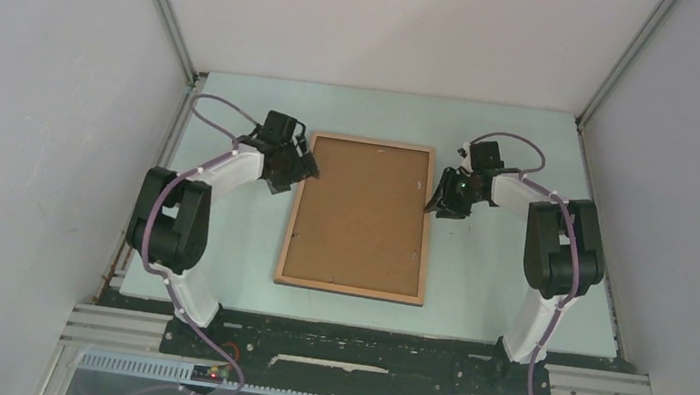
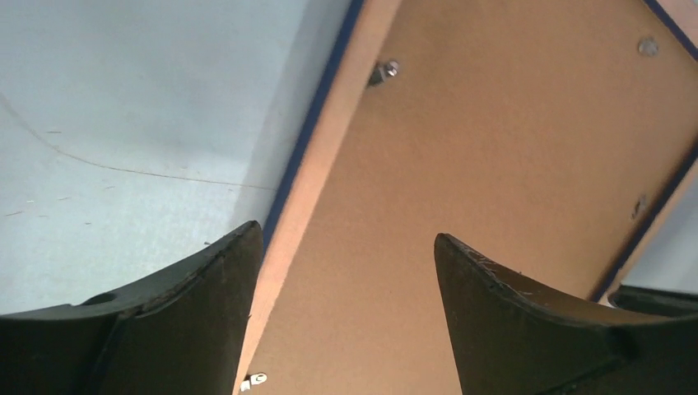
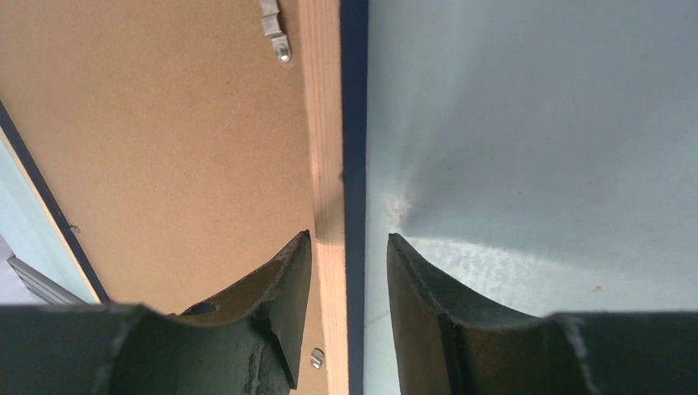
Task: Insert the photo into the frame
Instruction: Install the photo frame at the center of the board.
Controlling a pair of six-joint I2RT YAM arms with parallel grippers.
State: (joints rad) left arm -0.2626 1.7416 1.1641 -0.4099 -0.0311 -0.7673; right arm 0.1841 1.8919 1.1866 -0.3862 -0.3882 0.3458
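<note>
On the table [image 1: 220, 242] the frame [image 1: 349, 286] lies flat at centre, wood face up, the brown backing board [image 1: 359, 214] filling it; the photo is not visible. The left gripper [image 2: 347, 240] has jaws wide apart over the far left rail; the right gripper [image 3: 349, 237] straddles the right rail, pinching or not I cannot tell. Stiff, probably light, the frame wants holding by its thin outer rails, clear of the small tabs [image 3: 276, 37]

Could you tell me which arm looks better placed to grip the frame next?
Right, probably. The right claw closely straddles the frame at its right rail, a finger on each side. The left claw hangs wide open above the left rail and backing board, needing more closing.
</note>
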